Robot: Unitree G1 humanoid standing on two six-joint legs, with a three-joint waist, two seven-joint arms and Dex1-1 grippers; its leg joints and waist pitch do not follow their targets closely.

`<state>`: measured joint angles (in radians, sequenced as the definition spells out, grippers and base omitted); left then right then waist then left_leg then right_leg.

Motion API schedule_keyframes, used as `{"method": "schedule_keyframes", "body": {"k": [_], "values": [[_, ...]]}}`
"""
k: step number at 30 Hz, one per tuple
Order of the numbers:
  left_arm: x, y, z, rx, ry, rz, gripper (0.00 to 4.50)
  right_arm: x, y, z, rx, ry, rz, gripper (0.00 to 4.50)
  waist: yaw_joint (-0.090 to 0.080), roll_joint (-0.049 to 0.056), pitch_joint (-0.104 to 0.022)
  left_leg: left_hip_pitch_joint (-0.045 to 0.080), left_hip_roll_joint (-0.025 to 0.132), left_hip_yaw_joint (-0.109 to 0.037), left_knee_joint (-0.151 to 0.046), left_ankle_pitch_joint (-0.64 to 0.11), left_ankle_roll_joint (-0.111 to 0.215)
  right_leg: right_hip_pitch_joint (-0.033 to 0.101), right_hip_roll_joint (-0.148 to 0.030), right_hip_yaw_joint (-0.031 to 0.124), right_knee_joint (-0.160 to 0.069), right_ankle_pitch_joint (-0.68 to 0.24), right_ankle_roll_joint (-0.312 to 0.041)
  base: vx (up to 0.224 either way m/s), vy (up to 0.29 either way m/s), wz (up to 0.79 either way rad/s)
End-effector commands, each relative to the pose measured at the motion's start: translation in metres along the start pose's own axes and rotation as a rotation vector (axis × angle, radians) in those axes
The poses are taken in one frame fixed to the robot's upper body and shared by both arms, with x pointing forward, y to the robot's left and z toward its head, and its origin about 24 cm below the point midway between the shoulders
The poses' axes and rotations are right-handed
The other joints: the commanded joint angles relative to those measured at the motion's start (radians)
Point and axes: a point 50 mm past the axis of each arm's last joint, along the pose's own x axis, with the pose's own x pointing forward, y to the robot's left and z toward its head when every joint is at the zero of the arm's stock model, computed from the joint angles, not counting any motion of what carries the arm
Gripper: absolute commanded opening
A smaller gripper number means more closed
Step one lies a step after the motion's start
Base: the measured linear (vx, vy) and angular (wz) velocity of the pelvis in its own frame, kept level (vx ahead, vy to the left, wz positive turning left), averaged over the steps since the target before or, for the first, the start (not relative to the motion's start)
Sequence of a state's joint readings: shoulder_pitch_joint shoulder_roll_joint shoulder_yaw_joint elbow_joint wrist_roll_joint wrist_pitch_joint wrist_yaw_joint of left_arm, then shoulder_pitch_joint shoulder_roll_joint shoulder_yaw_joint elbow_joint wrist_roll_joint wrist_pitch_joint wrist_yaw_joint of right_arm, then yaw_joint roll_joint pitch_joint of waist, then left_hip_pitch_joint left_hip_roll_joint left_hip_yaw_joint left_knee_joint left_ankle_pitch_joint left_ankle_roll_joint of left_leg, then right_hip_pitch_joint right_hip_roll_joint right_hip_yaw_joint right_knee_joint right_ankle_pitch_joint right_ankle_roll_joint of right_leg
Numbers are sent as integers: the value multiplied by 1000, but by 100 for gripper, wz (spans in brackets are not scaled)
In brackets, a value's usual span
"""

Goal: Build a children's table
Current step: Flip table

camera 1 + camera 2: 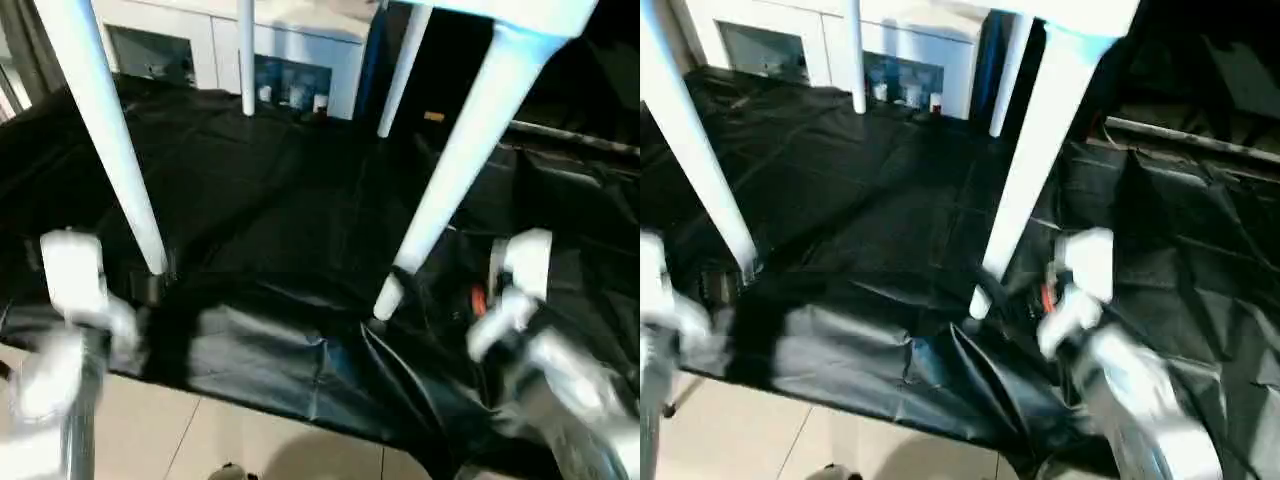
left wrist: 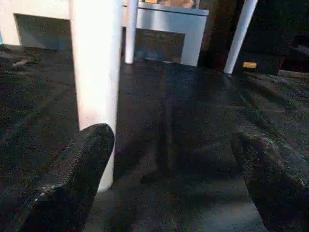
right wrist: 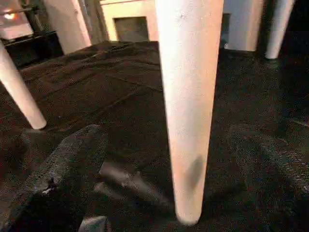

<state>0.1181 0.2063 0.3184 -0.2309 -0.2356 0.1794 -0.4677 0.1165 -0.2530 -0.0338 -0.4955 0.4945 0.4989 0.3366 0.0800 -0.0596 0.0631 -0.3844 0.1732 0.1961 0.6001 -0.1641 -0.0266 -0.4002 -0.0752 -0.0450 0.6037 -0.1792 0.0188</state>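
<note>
children's table (image 1: 470,130) upright, top cut off, left end effector (image 2: 164,169) and right end effector (image 3: 169,159) spread

This looks like a staged indoor test room or lab more than a lived-in home. A large work table (image 1: 300,330) is draped in wrinkled black sheeting that hangs over its near edge above pale floor tiles (image 1: 230,440). Behind it a white cabinet with glass doors (image 1: 290,60) holds a few small items too blurred to name, and dark equipment or furniture (image 1: 1200,80) stands at the far right.
</note>
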Motion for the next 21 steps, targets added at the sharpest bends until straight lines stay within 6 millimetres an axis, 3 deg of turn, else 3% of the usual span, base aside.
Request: {"method": "schedule_keyframes", "body": {"k": [1, 4, 5, 6, 7, 8, 9, 10, 11, 12, 13, 14, 15, 16, 18, 19, 21], "values": [[2, -13, -2, 4, -1, 18, 444, -1, -4, 5, -10, -59, -52, 438, -15, 20, -38, 49, 50, -54, -81, -604, -91, -9, -67, 26, -139, -698, -9, -52, 9, -3], [4, -16, -4, -2, 2, 33, 444, -2, -7, 4, -13, -71, -77, 438, -27, 28, -35, 54, 54, -67, -89, -660, -103, 0, -60, 4, -148, -691, -5, -53, 21, -4], [5, -19, -6, 5, 5, 31, 444, -4, -9, 2, -20, -72, -94, 438, -39, 34, -31, 51, 57, -77, -100, -711, -112, 15, -54, -13, -149, -652, -9, -54, 33, -5], [6, -22, -7, 0, 3, 46, 444, -8, -13, 0, -20, -76, -133, 438, -41, 40, -28, 50, 62, -81, -111, -749, -118, 22, -50, -21, -147, -636, -11, 0, 0, 0], [7, -26, -8, 34, 11, 67, 444, -13, -22, 0, -46, -93, -243, 438, -43, 50, -18, 11, 87, -81, -176, -875, -133, 70, -24, -43, -75, -514, -37, -61, 30, -5], [8, -27, -9, 44, 13, 72, 444, -14, -27, -2, -45, -78, -304, 438, -32, 53, -25, -14, 99, -74, -203, -900, -132, 102, -22, -33, 12, -399, -52, -61, 30, -5], [8, -28, -9, 50, 15, 75, 444, -15, -30, -3, -44, -69, -338, 438, -10, 62, -13, -55, 104, -49, -249, -956, -140, 118, -8, -33, 85, -342, -59, -103, -9, 9], [11, -29, -9, 77, 15, 91, 444, -17, -38, -7, -57, -20, -426, 438, 14, -1, -31, -5, 64, 4, -163, -737, -109, 52, -33, 64, 66, -620, 13, -65, -86, 13], [15, -32, -5, 92, -2, 104, 444, -13, -39, -8, -98, 16, -429, 438, 1, -33, -29, 83, 28, -25, 22, -565, -110, -66, -113, 83, -110, -969, 31, -65, -86, 13], [16, -33, -4, 94, -8, 105, 444, -11, -39, -8, -111, 23, -427, 438, -14, -4, -15, 98, -4, -74, 144, -322, -70, -92, -195, 105, -181, -1143, 7, -51, -60, -6], [18, -34, -2, 107, -17, 108, 444, -6, -39, -9, -118, 37, -428, 438, -9, 14, -21, 3, 9, -125, 72, -150, -86, 41, -169, 64, -120, -965, -59, -12, 71, -20], [19, -33, -1, 116, -19, 114, 444, -3, -40, -10, -114, 50, -438, 438, -11, 17, -29, 12, 21, -119, 18, -200, -116, 40, -113, 41, -90, -795, -84, -12, 71, -20], [20, -33, 0, 123, -18, 120, 444, -2, -40, -11, -108, 57, -446, 438, -31, 28, -30, 31, 45, -122, -43, -448, -143, 22, -34, 18, -38, -514, -87, -37, 51, 0], [21, -33, 2, 129, -25, 120, 444, 3, -38, -12, -114, 80, -419, 438, -35, 53, -35, 44, 47, -123, -67, -554, -135, 35, -36, 20, -38, -373, -106, -112, -10, 15], [22, -33, 5, 129, -34, 124, 444, 8, -34, -15, -106, 97, -384, 438, -45, 51, -33, 32, 45, -121, -82, -549, -115, 56, -48, 21, -48, -335, -119, -81, 5, 6], [23, -32, 7, 134, -37, 126, 444, 9, -33, -16, -102, 81, -381, 438, -50, 49, -33, 21, 39, -114, -87, -515, -105, 65, -64, 19, -70, -401, -107, 0, 0, 0], [24, -30, 8, 153, -34, 127, 444, 10, -30, -16, -103, 62, -386, 438, -52, 45, -33, 25, 34, -106, -79, -499, -102, 54, -75, 24, -89, -503, -89, 0, 0, 0]]}}
